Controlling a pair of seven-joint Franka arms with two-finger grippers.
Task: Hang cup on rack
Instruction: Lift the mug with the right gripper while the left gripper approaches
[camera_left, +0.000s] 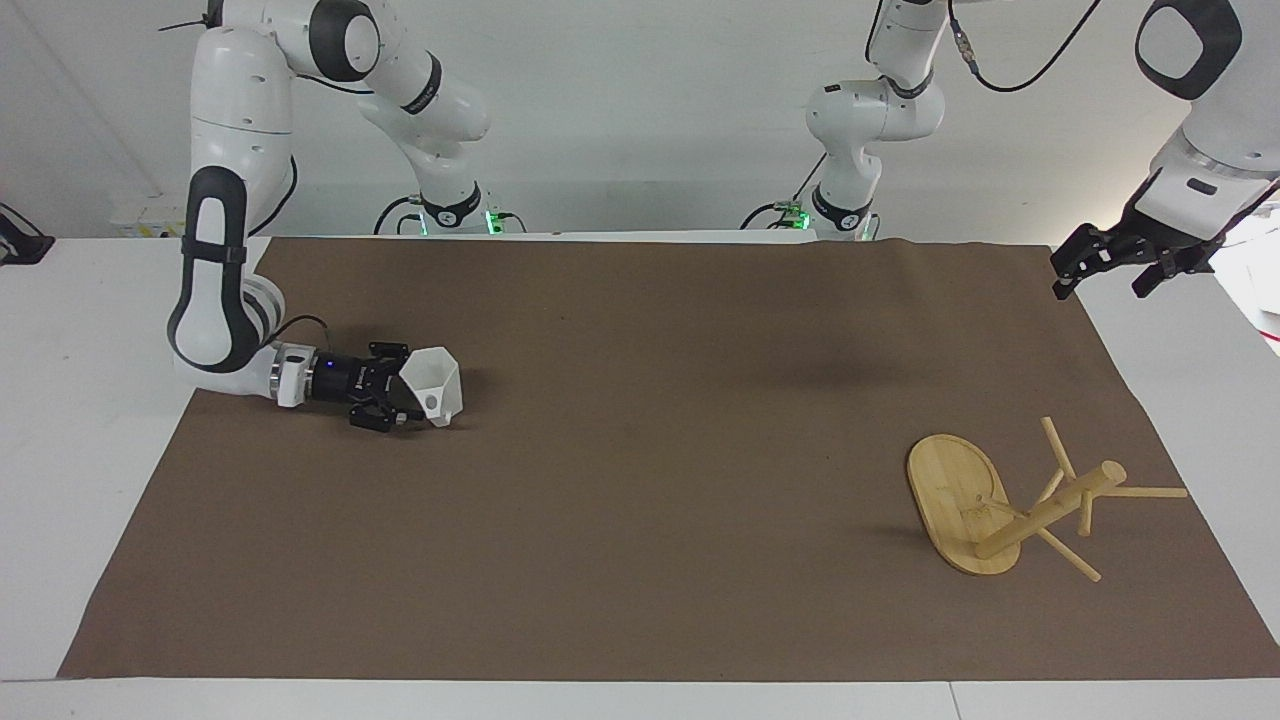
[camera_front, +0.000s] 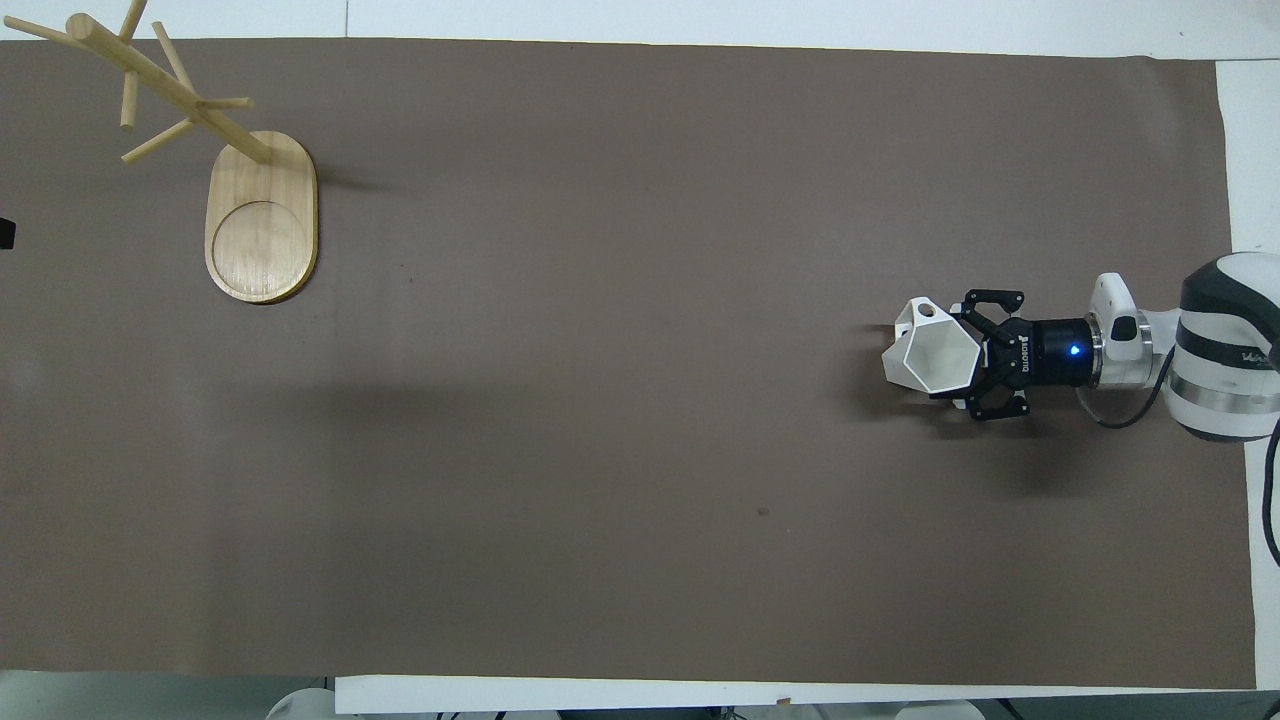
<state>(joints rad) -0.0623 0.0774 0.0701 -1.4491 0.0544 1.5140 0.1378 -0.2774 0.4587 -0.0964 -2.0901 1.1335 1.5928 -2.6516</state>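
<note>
Cup (camera_left: 432, 385) found upright on surface (camera_left: 640, 560) nr R arm's end edge. R end effector (camera_left: 402, 398) set low, fingers open either side of cup, not closed. Rack (camera_left: 1010, 505) stood nr L arm's end. L end effector (camera_left: 1108, 262) held open over that edge, waiting.

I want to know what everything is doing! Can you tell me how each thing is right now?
cup: standing on the brown mat, nothing lifted.
rack: standing upright, pegs bare.
right end effector: open, low, around the cup.
left end effector: open, waiting in the air over the mat's corner.
</note>
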